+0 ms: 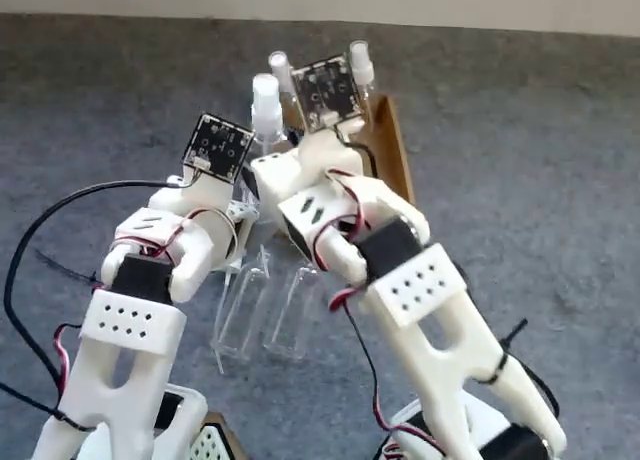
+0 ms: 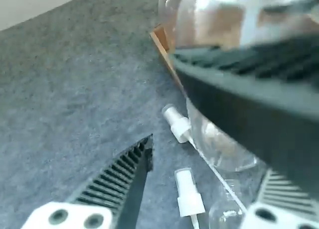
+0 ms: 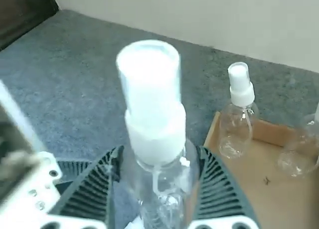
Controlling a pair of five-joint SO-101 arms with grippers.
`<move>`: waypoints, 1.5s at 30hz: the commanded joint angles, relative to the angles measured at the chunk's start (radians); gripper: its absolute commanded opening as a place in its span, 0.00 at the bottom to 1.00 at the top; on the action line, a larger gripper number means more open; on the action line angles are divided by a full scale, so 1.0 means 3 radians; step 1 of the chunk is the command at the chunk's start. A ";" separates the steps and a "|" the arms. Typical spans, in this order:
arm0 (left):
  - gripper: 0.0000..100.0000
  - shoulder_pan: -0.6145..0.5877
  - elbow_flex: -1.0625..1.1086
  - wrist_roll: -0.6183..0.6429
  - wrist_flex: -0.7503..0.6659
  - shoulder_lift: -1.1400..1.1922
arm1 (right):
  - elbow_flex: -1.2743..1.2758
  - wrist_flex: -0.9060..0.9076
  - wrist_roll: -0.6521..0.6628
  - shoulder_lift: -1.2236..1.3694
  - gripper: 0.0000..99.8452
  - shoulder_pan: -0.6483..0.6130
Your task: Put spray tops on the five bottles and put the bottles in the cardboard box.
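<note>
We find the right gripper [image 3: 159, 157] clenched on an upright bottle [image 3: 157, 189], spray top [image 3: 149, 89] fitted, near the cardboard box [image 3: 259, 162], in which a capped bottle [image 3: 238, 117] and another bottle [image 3: 299, 152] stand. The left gripper [image 2: 160, 102] is released, holding nothing; 2 loose spray tops [image 2: 175, 122] lie on the surface [image 2: 75, 89] near it.

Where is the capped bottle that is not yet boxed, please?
Right wrist view: the capped bottle stands upright in the right gripper, near the cardboard box.

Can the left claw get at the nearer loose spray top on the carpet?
Probably yes: the left claw is open just short of the spray top and nothing covers it, though a bottle crowds close beside it.
</note>
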 commanded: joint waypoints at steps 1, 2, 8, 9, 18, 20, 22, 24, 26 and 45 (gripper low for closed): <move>0.32 -0.0110 0.0028 0.0026 -0.0179 -0.0023 | 0.0064 0.0008 0.0174 -0.0222 0.00 -0.0018; 0.32 -0.0141 0.0028 0.0026 -0.0179 -0.0023 | 0.0095 0.0008 0.0184 -0.0222 0.00 -0.0013; 0.32 -0.0182 0.0054 0.0015 -0.0164 -0.0023 | 0.0146 -0.0008 0.0220 -0.0212 0.00 0.0289; 0.32 -0.0202 0.0095 0.0010 -0.0164 -0.0023 | 0.0141 -0.0013 0.0297 -0.0212 0.00 0.0381; 0.32 -0.1557 0.0233 0.0031 0.0010 -0.0013 | 0.0018 -0.0468 0.0614 0.0325 0.00 0.0698; 0.32 -0.1757 0.0325 0.0031 0.0005 -0.0003 | -0.0115 -0.0540 0.0609 0.0632 0.00 0.0698; 0.32 -0.1874 0.0499 0.0031 -0.0015 -0.0008 | -0.0263 -0.0662 0.0598 0.0918 0.00 0.0698; 0.32 -0.1900 0.0713 0.0031 -0.0159 -0.0008 | -0.0376 -0.0841 0.0598 0.1174 0.00 0.0698; 0.32 -0.1900 0.0979 0.0031 -0.0389 -0.0008 | -0.0437 -0.1056 0.0598 0.1394 0.00 0.0698; 0.32 -0.1890 0.1266 0.0015 -0.0777 0.0003 | -0.0463 -0.1828 0.0588 0.2289 0.00 0.0678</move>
